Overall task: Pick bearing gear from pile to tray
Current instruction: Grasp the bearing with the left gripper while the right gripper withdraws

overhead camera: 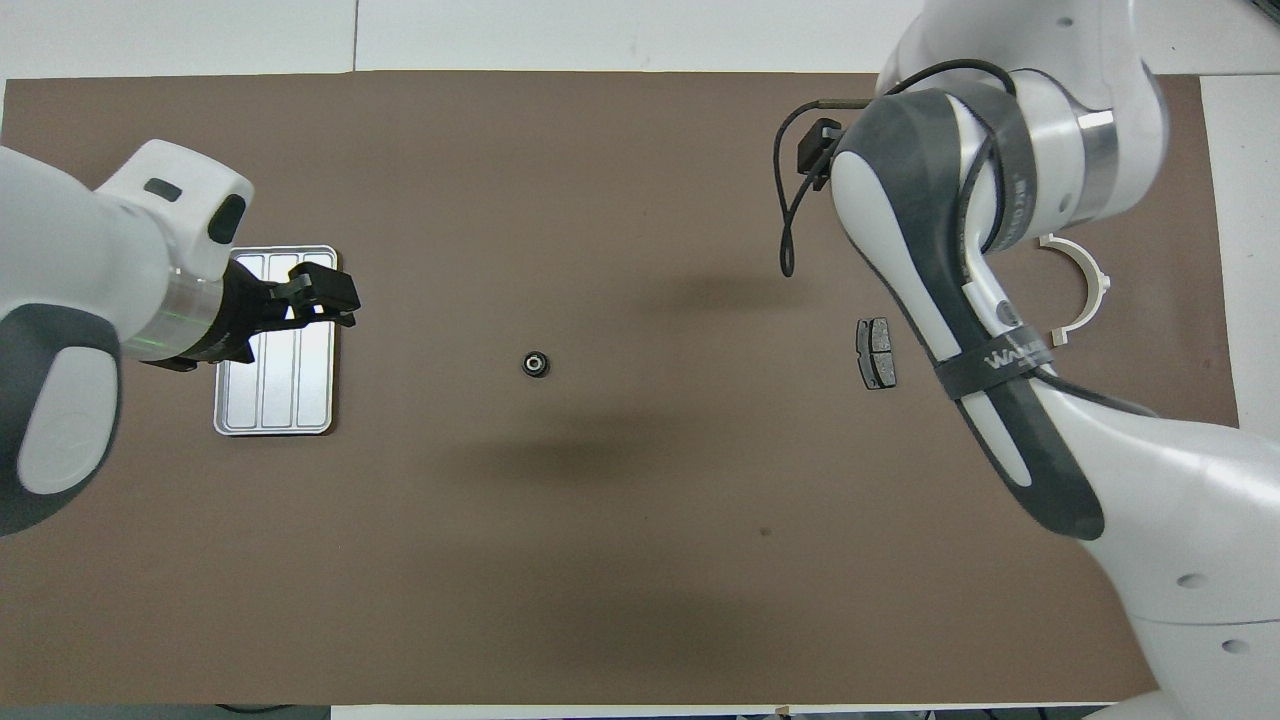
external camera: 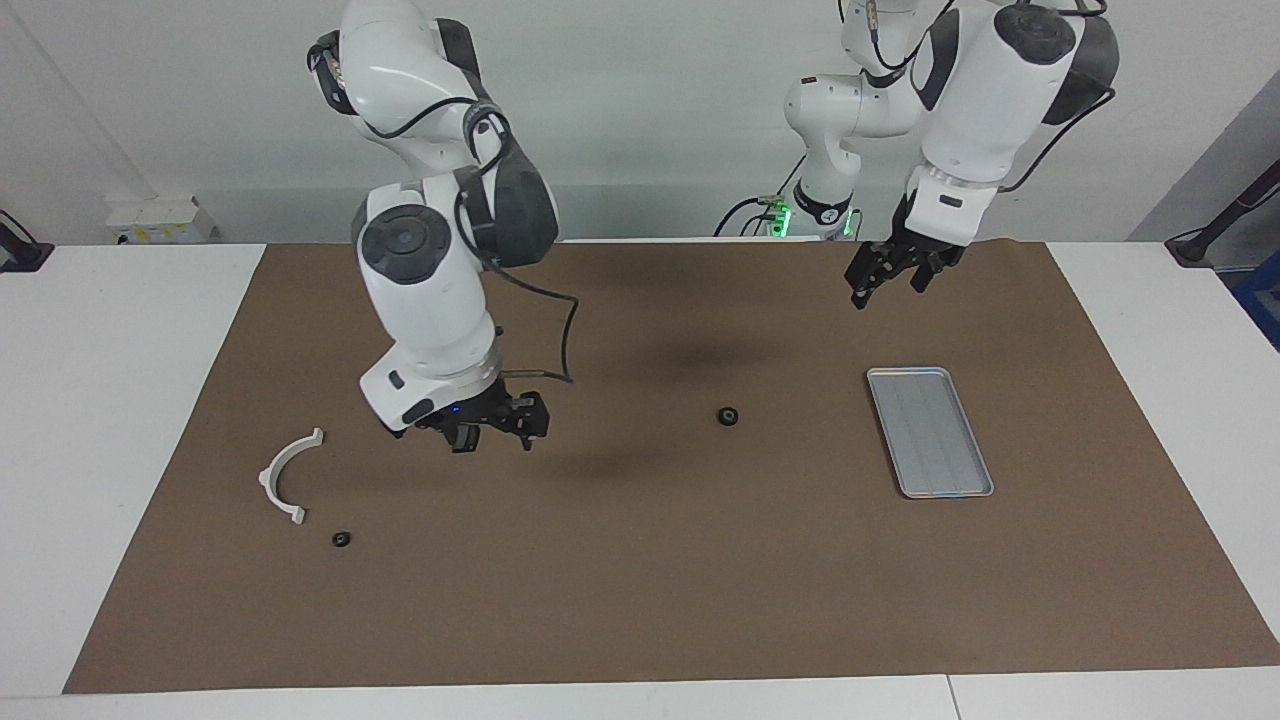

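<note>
Jaws apart – round blk gear (external camera: 728, 416), ridged metal tray (external camera: 975, 491)

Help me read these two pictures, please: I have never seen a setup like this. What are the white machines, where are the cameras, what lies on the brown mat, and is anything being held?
The white machines are two robot arms with two-finger grippers. One picture looks across the table at them; the other looks down from above their end.

On the brown mat lie a silver tray, empty, a small black bearing gear alone mid-mat, and the pile: a white arc, another black round piece and a dark pad.

Nothing is held. The right gripper hangs open over the pile. The left gripper is open in the air near the tray.
</note>
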